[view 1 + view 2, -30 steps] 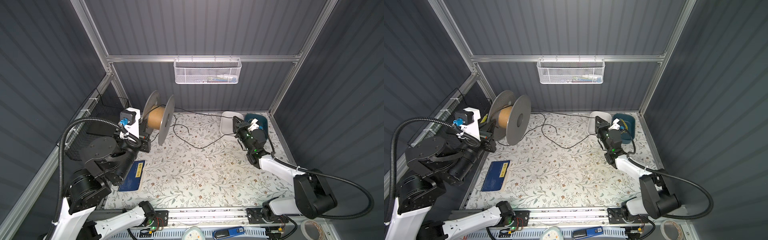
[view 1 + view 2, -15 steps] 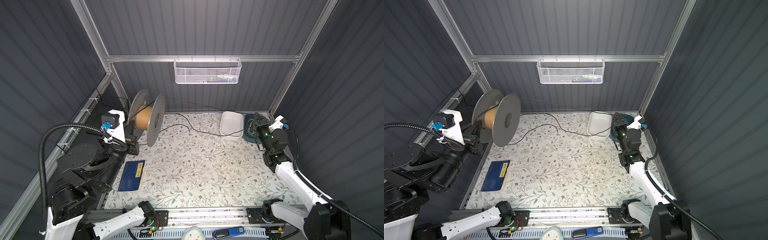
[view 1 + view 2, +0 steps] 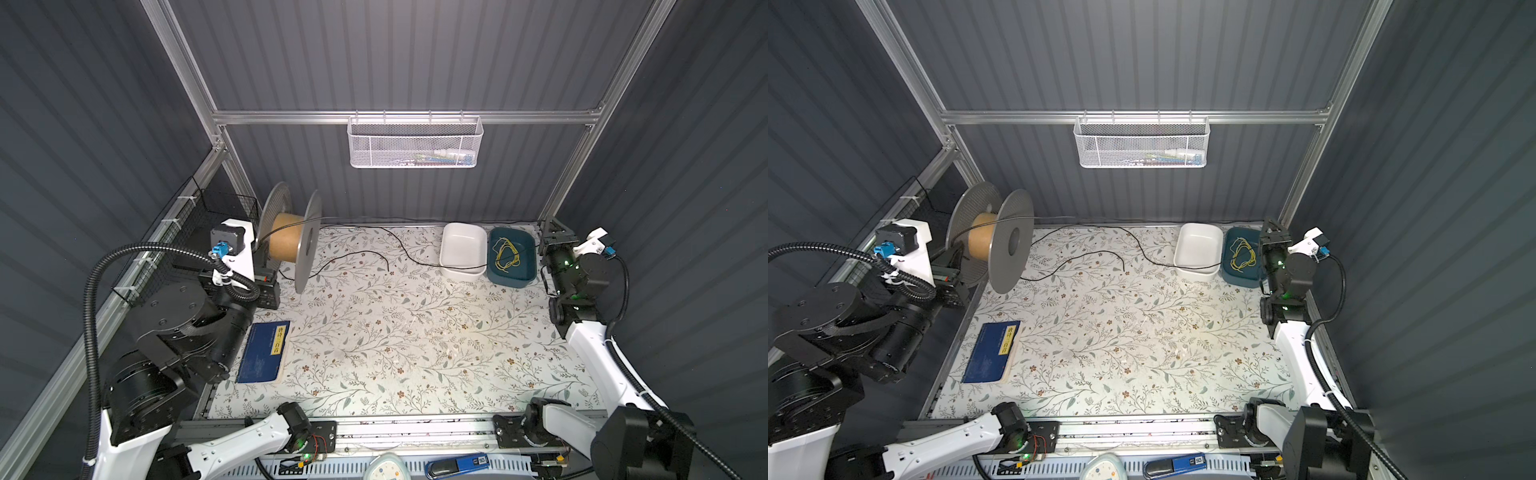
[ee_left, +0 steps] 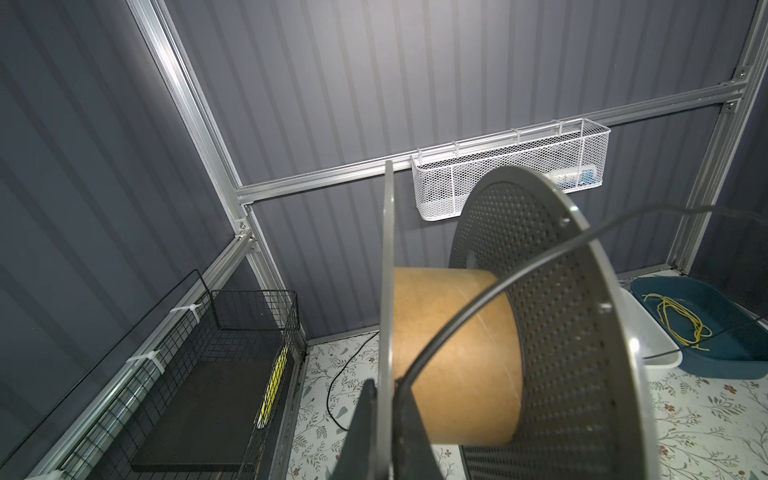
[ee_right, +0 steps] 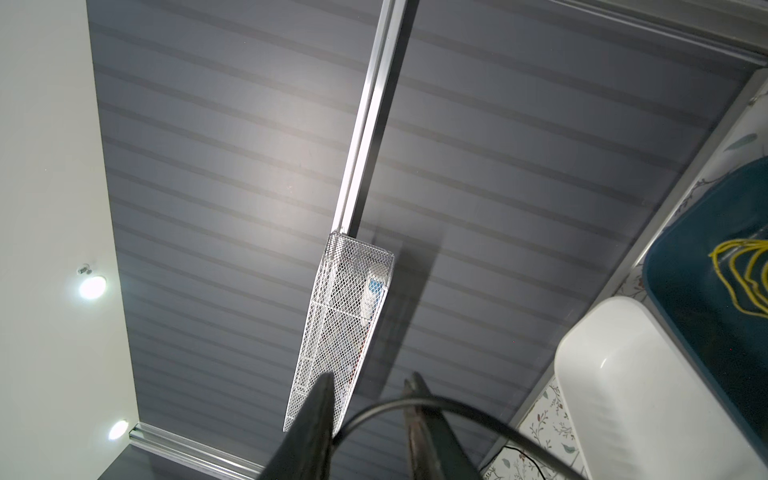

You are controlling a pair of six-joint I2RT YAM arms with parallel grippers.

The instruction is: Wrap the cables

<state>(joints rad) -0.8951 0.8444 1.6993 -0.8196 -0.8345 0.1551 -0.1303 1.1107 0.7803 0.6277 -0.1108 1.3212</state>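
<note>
We find the floral-print table (image 3: 415, 353) enclosed by grey ribbed walls (image 3: 415, 62), the left gripper (image 4: 384, 386) clenched on the grey spool (image 4: 540, 311), and the right gripper (image 5: 370, 382) parted, with the black cable (image 5: 415, 400) crossing its gap.

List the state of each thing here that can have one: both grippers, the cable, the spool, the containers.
grey perforated spool: on edge, brown core nearly bare.
thin black cable: mostly unwound, slack across the floral table.
left gripper: shut on the spool's flange.
right gripper: open; the cable passes loosely through.
white plastic tub: empty.
teal tray: holds a yellow wire loop.
blue booklet: closed, lying flat.
</note>
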